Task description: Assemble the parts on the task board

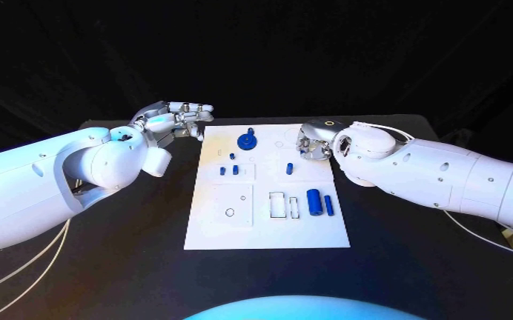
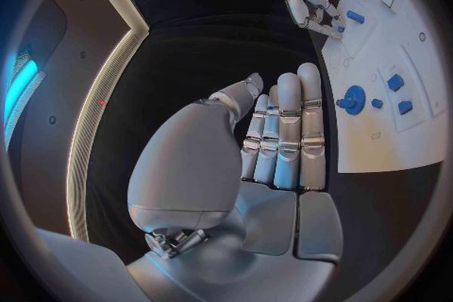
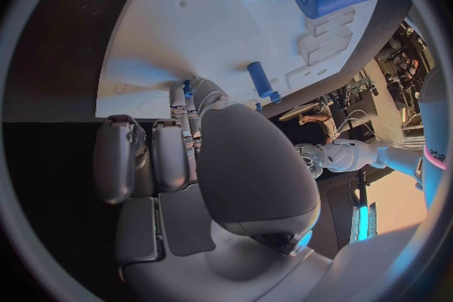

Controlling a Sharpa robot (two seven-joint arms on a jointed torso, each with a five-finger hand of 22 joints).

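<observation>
White task board [image 1: 267, 224] lying mid-table, blue parts scattered across it: gear-shaped part [image 1: 248, 141] at the far edge, large cylinder [image 1: 313, 201] toward the near right. Left hand [image 1: 176, 120] hovering off the far-left corner, fingers straight, together, holding nothing. Right hand [image 1: 313, 142] curled over the far-right edge; grip impossible to tell.

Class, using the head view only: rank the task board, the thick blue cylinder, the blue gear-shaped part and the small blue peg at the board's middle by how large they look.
1. task board, by far the largest.
2. thick blue cylinder.
3. blue gear-shaped part, close to the cylinder in apparent size, so this ranking is unsure.
4. small blue peg, smallest.
</observation>
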